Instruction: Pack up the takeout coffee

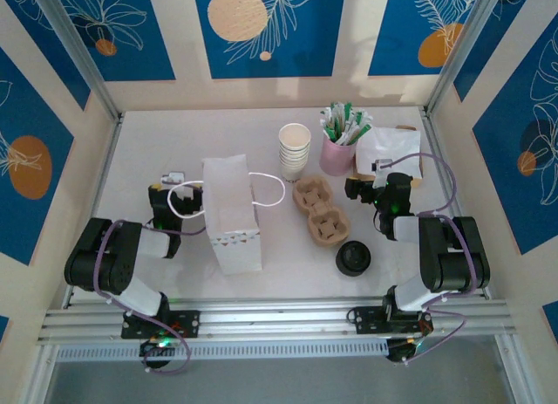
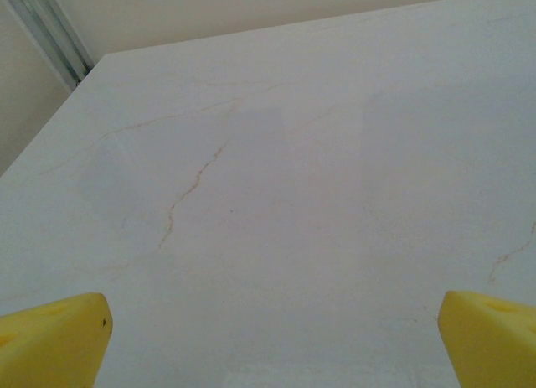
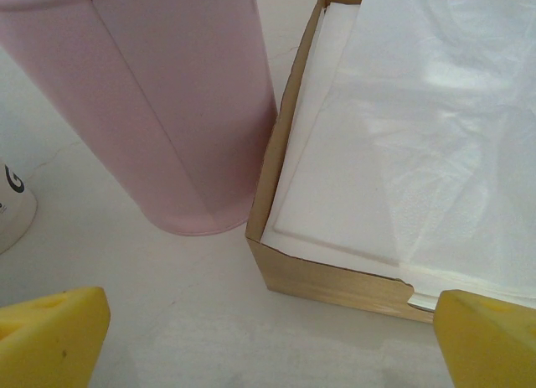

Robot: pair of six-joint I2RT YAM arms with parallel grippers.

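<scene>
White paper bag [image 1: 231,214] stood upright mid-table, already open. Cup stack [image 1: 295,151], cardboard carrier [image 1: 318,210] and black lid [image 1: 353,257] sat to its right, nothing packed. Left gripper [image 2: 275,333] was spread wide and empty over bare table [image 2: 276,170]. Right gripper [image 3: 272,342] was spread wide and empty, facing pink holder [image 3: 167,111] and napkin box [image 3: 335,275]. Judged opening step: next move probably calls for seating a cup in the carrier.

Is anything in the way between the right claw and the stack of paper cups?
Partly. The pink cup of sticks stands just ahead-left of the open right gripper, with the paper cups beyond it to the left. The napkin box sits to the right, out of the way.
</scene>
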